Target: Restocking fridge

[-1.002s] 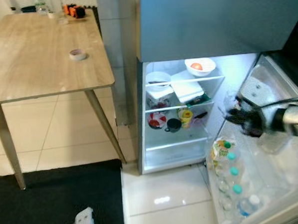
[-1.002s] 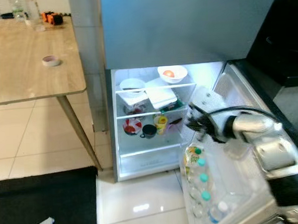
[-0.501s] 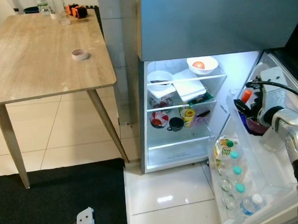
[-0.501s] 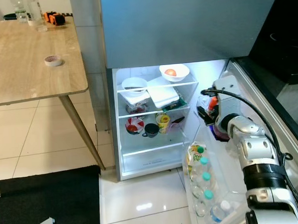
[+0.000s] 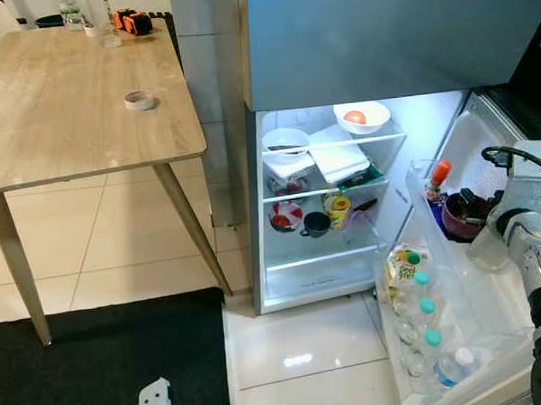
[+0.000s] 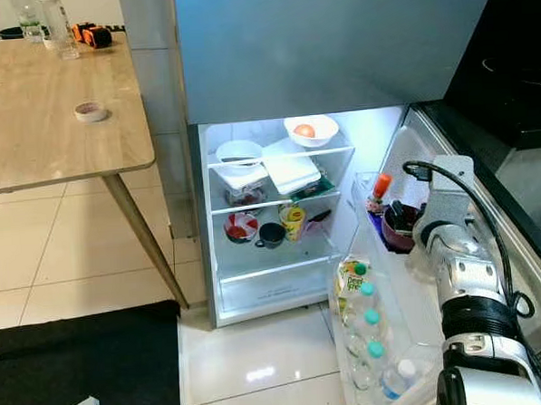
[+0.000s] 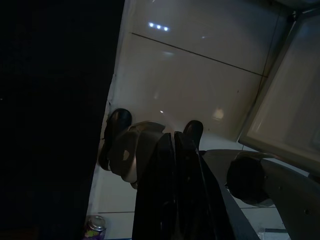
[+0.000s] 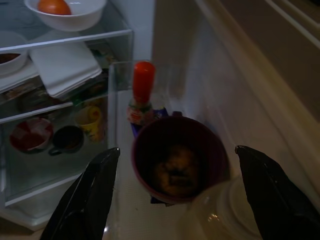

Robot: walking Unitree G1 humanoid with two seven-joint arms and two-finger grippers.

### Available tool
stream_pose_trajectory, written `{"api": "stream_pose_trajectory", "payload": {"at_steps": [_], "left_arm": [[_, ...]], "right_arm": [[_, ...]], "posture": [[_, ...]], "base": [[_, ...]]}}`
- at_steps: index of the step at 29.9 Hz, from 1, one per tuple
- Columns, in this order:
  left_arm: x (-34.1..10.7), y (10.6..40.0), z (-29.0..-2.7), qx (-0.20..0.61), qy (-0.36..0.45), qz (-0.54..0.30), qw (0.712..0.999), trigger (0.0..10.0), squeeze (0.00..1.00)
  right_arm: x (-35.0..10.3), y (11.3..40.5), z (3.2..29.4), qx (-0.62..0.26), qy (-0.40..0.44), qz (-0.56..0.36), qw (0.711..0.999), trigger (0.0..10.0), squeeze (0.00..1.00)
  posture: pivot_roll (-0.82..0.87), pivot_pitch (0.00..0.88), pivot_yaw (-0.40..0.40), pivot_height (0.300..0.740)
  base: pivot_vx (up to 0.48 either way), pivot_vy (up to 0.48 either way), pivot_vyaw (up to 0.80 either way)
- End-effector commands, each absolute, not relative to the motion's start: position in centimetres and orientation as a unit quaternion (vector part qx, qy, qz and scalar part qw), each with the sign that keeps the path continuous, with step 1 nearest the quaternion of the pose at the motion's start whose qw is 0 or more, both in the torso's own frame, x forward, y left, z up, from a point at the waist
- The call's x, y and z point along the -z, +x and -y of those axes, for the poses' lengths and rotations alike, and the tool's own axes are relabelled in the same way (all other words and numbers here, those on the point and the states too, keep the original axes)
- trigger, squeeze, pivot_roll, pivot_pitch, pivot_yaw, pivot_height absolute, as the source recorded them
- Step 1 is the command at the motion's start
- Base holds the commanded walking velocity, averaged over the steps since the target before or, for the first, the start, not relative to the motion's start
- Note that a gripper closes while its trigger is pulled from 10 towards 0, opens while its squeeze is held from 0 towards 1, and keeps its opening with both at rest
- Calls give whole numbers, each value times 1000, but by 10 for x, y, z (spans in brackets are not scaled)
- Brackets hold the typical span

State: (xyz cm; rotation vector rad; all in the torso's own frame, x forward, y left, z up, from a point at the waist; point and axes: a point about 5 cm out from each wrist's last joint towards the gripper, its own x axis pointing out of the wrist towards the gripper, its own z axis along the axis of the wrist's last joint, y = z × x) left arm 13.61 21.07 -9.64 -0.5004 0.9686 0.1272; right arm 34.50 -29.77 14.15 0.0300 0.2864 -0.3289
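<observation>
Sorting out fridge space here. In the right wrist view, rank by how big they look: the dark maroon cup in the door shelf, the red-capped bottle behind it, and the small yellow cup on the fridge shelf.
1. Dark maroon cup, though it is nearest the camera.
2. Red-capped bottle.
3. Small yellow cup, farthest away.

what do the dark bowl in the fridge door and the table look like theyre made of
Dark bowl: probably glossy maroon plastic or glazed ceramic, smooth thin rim; can't tell which. Table: light wood or wood-look laminate, matte, with visible grain lines and thin angled legs.
</observation>
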Motion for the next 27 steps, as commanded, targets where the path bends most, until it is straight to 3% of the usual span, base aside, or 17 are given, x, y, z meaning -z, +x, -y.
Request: {"api": "stream_pose_trajectory", "payload": {"at_steps": [1, 6, 27], "left_arm": [[99, 132, -207, -54, -234, -468, 850, 10000, 0], [99, 129, -210, -55, -229, -471, 850, 10000, 0], [100, 122, -215, -58, -224, -478, 848, 10000, 0]], "right_arm": [[-141, 345, 301, 178, 35, -138, 974, 10000, 0], [-140, 343, 312, 231, 73, -114, 964, 10000, 0], [-126, 329, 331, 314, 60, -116, 940, 10000, 0]], "posture": [[-58, 0, -55, 740], [-46, 0, -52, 740], [-37, 0, -48, 740]], "base": [[0, 0, 0], [0, 0, 0], [0, 0, 0]]}}
